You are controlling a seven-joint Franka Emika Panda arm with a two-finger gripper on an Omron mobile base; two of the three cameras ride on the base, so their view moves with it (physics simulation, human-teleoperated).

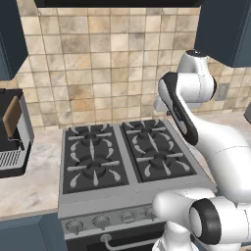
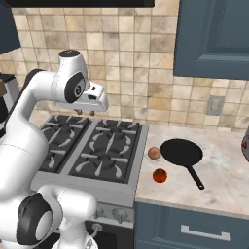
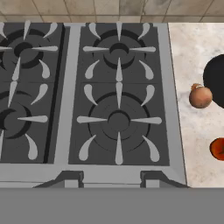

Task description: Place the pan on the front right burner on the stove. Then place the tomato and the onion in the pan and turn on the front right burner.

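The black pan (image 2: 181, 151) lies on the counter right of the stove (image 2: 138, 146), its handle pointing toward the counter's front edge. The tan onion (image 2: 154, 152) sits just left of the pan, and the red tomato (image 2: 160, 175) lies in front of the onion. My gripper (image 2: 85, 112) hangs above the stove's back half, open, with nothing between its fingers. Looking down in the hand view, the front right burner (image 3: 118, 120) is bare below the gripper (image 3: 111, 181). The onion (image 3: 200, 96), the tomato (image 3: 218, 148) and the pan's edge (image 3: 216, 78) lie at the right.
A dark coffee machine (image 1: 12, 132) stands on the counter left of the stove (image 1: 66, 196). Silver knobs (image 1: 100, 221) line the stove's front. Blue cabinets (image 2: 214, 39) hang over the right counter, and a wall outlet (image 2: 214, 105) sits behind the pan.
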